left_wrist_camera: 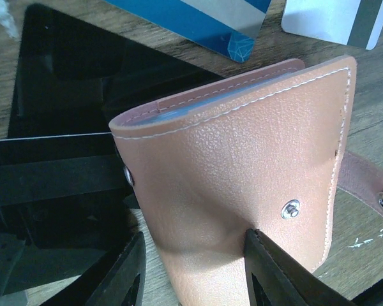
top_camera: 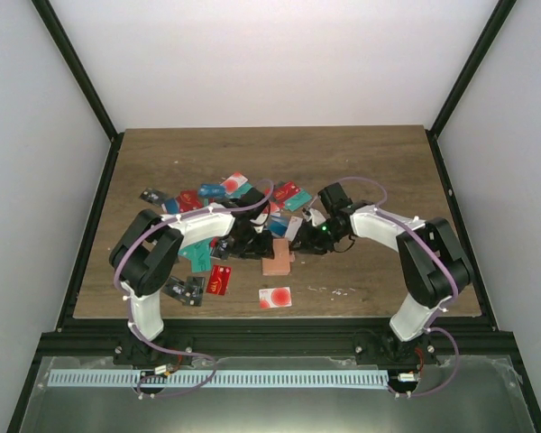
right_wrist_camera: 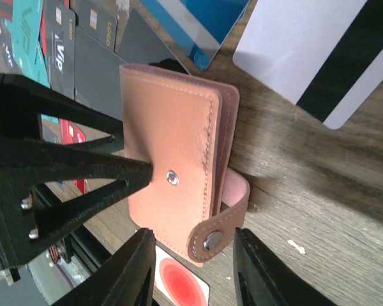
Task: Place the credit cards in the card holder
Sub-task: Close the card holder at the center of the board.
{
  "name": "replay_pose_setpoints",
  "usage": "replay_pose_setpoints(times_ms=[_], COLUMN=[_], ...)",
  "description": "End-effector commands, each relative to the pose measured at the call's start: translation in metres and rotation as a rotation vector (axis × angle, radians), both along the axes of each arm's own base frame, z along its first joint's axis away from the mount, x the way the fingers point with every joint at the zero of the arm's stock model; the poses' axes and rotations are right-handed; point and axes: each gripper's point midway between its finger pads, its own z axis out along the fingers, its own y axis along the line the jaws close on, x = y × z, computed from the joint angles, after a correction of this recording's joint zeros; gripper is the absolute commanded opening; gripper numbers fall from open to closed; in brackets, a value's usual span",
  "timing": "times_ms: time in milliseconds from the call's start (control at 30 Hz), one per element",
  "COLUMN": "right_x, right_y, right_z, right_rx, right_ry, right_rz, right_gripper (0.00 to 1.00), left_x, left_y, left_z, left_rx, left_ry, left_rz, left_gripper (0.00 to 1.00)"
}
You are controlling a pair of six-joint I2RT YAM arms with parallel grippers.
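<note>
- Lying on the near half of the table (top_camera: 388, 171), the card holder (top_camera: 278, 262) sits just in front of the spread of credit cards (top_camera: 225, 194), with both arms bent in over it.
- Its strap (right_wrist_camera: 225, 217) curls round one edge with its stud unfastened. I judge the step in hand to be steadying and opening the holder before any card goes in.
- The left gripper (left_wrist_camera: 195, 242) is set over the spine end, probably to pin the holder so it cannot slide while the other arm works.
- Its jaws stand apart. One fingertip (left_wrist_camera: 258, 245) rests on the leather face just below the snap (left_wrist_camera: 291, 208). The other sits just beside the spine with a sliver of wood showing between, so this is a press, not a clamp.
- The right gripper (right_wrist_camera: 193, 236) is set at the opposite side, jaws apart on either side of the strap's stud end. Nothing is pinched there, and it holds no card.
- That placing suggests it is meant to take the strap and pull it clear.
- A white card with a black stripe (right_wrist_camera: 319, 57) and a blue card (right_wrist_camera: 191, 25) lie flat just beyond the holder, and a red-dot card (right_wrist_camera: 179, 284) lies just on its near side.
- A thin bluish edge shows in the holder's mouth in the left wrist view; I cannot tell whether it is a card.
</note>
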Motion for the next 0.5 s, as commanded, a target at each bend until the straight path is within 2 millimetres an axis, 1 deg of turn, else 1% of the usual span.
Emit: replay_pose_setpoints(times_ms=[0, 100, 467], right_x=[0.013, 0.011, 0.002], right_y=[0.003, 0.003, 0.005], right_z=[0.006, 0.003, -0.004], right_rx=[-0.037, -0.044, -0.077], right_ry=[-0.04, -0.033, -0.014], right_rz=[0.003, 0.011, 0.038], right_gripper=[0.35, 0.33, 0.34], left_x=[0.001, 0.002, 0.002], left_y=[-0.007, -0.008, -0.009], left_z=[0.0, -0.001, -0.002], left_rx=[-0.012, -0.014, -0.018], left_ry=[-0.003, -0.003, 0.0], left_rz=[-0.03, -0.034, -0.036], left_gripper=[0.45, 0.44, 0.44])
